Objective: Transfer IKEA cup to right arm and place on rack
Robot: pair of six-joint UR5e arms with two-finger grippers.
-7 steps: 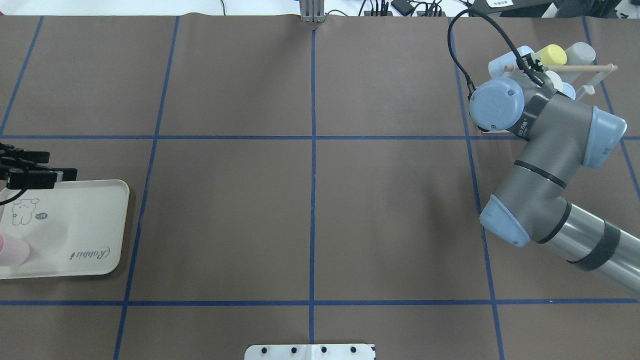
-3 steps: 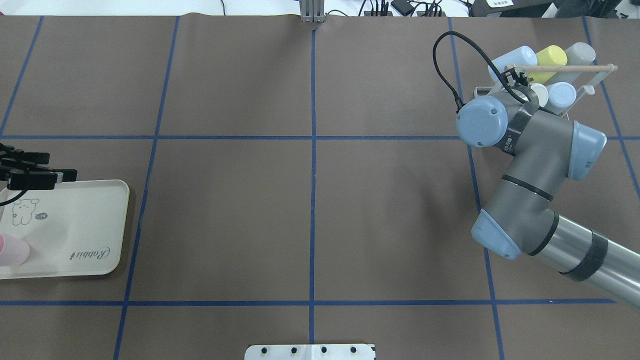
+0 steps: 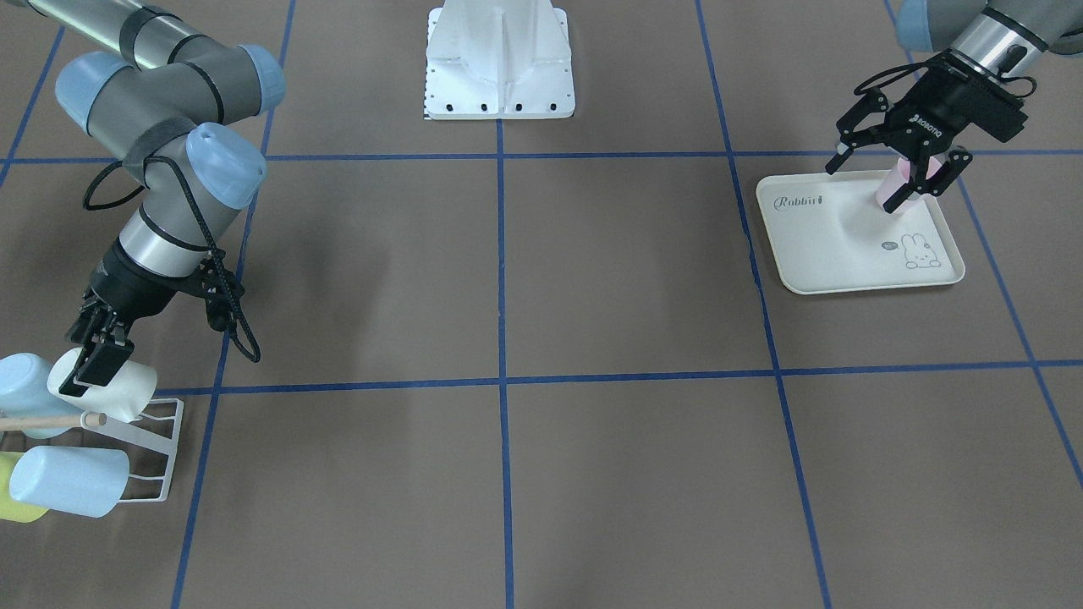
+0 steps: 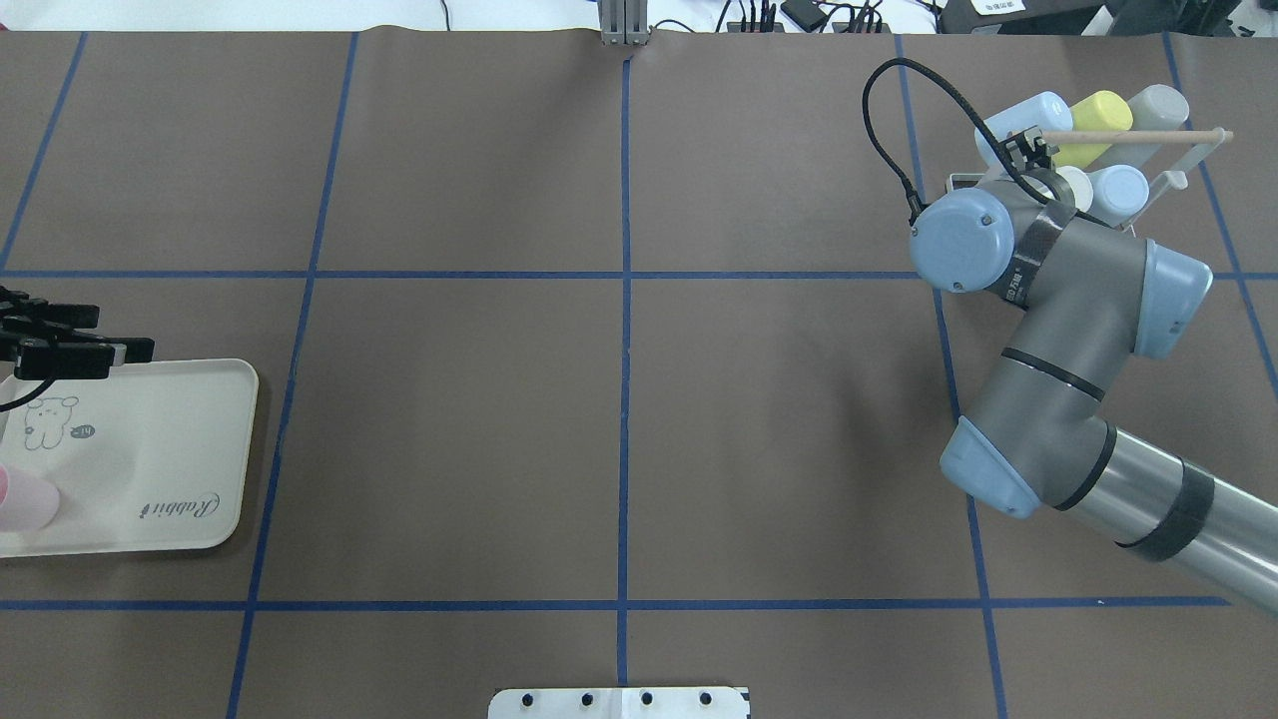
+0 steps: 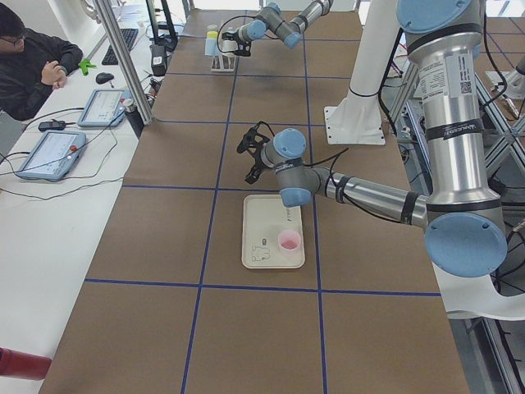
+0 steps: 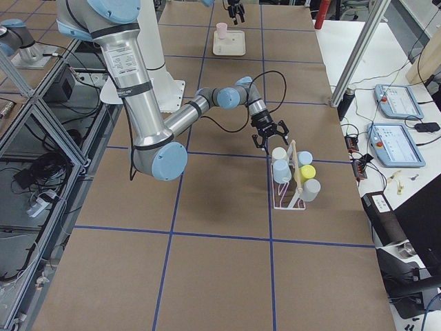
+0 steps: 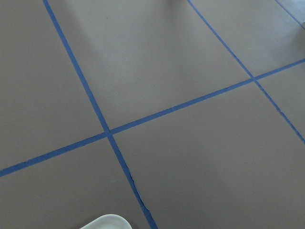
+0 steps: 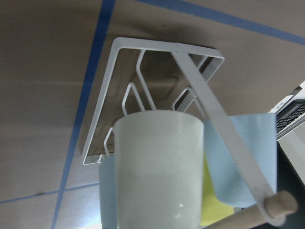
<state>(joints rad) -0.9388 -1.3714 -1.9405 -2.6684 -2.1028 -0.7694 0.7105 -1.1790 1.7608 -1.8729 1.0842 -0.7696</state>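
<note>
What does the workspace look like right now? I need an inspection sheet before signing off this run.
Surface: brown table, blue tape grid.
Job's things: white cup on rack beside blue cup and yellow cup; pink cup upright on tray.
Clutter: nothing seen.
Grippers: right gripper looks open at the white cup; left gripper open, near the tray's edge.
Cables: black cable loops off right arm.
Surroundings: seated person, tablets.

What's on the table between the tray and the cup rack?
Nothing: the overhead view shows only bare table crossed by blue lines between tray and rack.
</note>
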